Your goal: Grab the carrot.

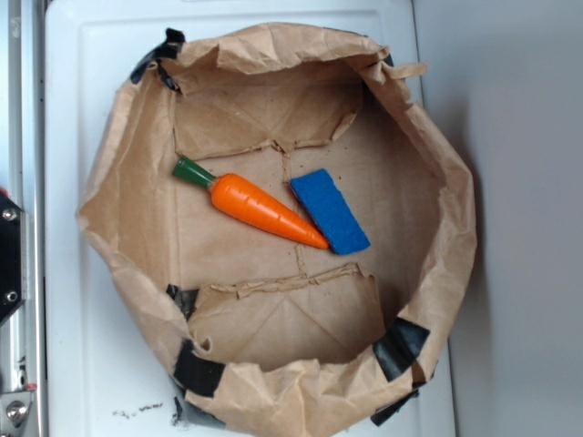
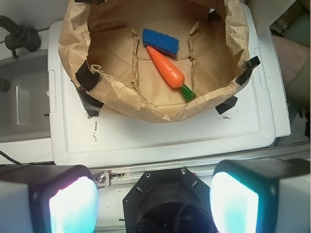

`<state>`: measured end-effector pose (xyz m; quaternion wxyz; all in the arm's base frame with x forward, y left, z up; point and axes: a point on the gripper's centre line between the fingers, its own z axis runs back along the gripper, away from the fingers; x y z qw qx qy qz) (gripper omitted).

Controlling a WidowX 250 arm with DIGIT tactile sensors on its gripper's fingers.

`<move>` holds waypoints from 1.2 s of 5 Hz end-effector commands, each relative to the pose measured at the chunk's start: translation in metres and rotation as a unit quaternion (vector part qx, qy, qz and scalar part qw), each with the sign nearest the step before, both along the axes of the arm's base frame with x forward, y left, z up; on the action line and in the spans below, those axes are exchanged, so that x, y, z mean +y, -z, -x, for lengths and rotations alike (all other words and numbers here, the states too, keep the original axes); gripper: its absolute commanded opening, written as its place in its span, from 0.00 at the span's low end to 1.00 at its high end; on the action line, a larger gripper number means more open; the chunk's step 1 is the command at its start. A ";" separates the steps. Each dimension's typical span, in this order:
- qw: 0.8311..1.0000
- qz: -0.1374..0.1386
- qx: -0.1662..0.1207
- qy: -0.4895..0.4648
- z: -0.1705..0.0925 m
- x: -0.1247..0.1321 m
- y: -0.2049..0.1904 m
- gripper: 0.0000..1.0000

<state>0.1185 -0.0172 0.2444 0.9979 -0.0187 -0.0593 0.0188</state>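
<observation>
The orange toy carrot [image 1: 260, 208] with a dark green stem cap lies on the floor of a crumpled brown paper bag [image 1: 137, 273]; its tip touches a flat blue block [image 1: 330, 211]. In the wrist view the carrot [image 2: 166, 68] lies near the top, stem pointing to the lower right, beside the blue block [image 2: 160, 41]. My gripper [image 2: 153, 204] is open and empty, its two fingers [image 2: 73, 204] wide apart at the bottom edge, well back from the bag and high above the robot base. The gripper does not show in the exterior view.
The bag stands open on a white board [image 2: 160, 136], held with black tape [image 1: 401, 346]. Its raised paper walls ring the carrot and block. A metal rail [image 2: 194, 165] and black robot mount [image 2: 167, 194] lie below the gripper. A grey sink-like recess [image 2: 24, 97] is at left.
</observation>
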 end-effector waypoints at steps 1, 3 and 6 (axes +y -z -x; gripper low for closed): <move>1.000 0.000 0.000 0.000 0.000 0.000 0.000 1.00; 0.998 0.017 0.007 0.059 -0.076 0.011 0.011 1.00; 0.992 0.032 0.018 0.123 -0.103 0.023 0.014 1.00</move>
